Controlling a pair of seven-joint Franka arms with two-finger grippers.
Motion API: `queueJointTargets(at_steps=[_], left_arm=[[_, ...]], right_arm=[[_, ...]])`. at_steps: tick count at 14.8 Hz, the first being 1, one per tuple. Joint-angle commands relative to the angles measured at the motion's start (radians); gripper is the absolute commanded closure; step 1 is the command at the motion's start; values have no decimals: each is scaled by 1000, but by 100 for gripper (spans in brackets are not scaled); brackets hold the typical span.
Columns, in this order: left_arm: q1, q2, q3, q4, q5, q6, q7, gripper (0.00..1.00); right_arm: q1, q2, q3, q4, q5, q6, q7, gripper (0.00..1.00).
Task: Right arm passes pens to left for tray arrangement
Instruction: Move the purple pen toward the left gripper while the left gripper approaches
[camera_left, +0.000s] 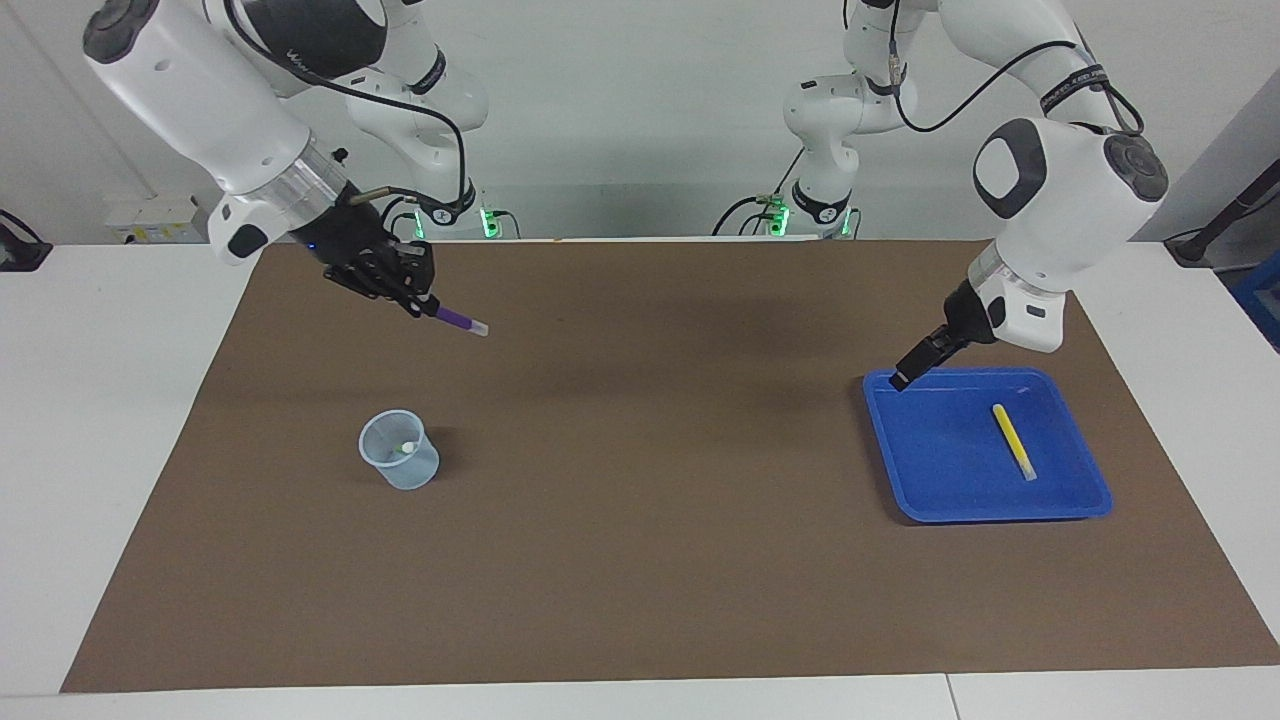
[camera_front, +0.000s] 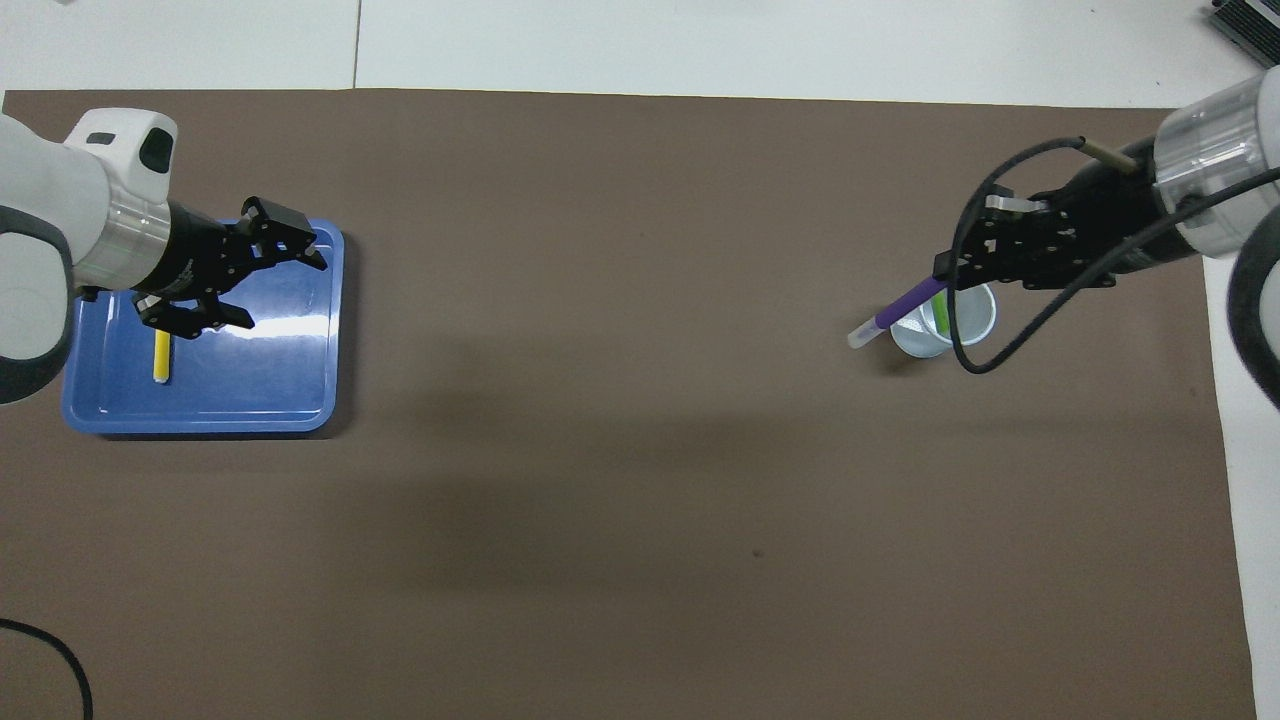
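The yellow pen (camera_left: 1013, 441) (camera_front: 161, 356) lies flat in the blue tray (camera_left: 940, 470) (camera_front: 285, 385). My left gripper (camera_left: 900, 378) (camera_front: 279, 289) hangs open and empty over the tray's edge toward the table's middle, clear of the pen. In the air, my right gripper (camera_left: 421, 304) (camera_front: 948, 272) is shut on the purple pen (camera_left: 458, 320) (camera_front: 900, 306), which slants down with its pale end toward the table's middle. In the overhead view the pen crosses above the cup. The green pen (camera_left: 407, 446) (camera_front: 941, 311) stands in the cup, partly hidden.
A small translucent bluish cup (camera_left: 400, 465) (camera_front: 968, 330) stands on the brown mat (camera_left: 640, 560) toward the right arm's end. White tabletop (camera_left: 100, 450) borders the mat. A black cable (camera_front: 985, 355) loops from the right wrist.
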Motion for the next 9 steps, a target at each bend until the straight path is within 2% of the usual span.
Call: queueJointTargets(at_steps=[1,6,9], left_arm=[[-19,-12,-64,18,-26,-21,-247,0],[-19,-17,-197,47,-61,-12,-658,0],[-71,-24,-224,52,-73,28,-1049,0]], right_arm=[[54,-20,2,-94,79,148,181,98],[158,-17,2,-172,159,362,398,98],[223,-6,2,-209,173,491,505,98]])
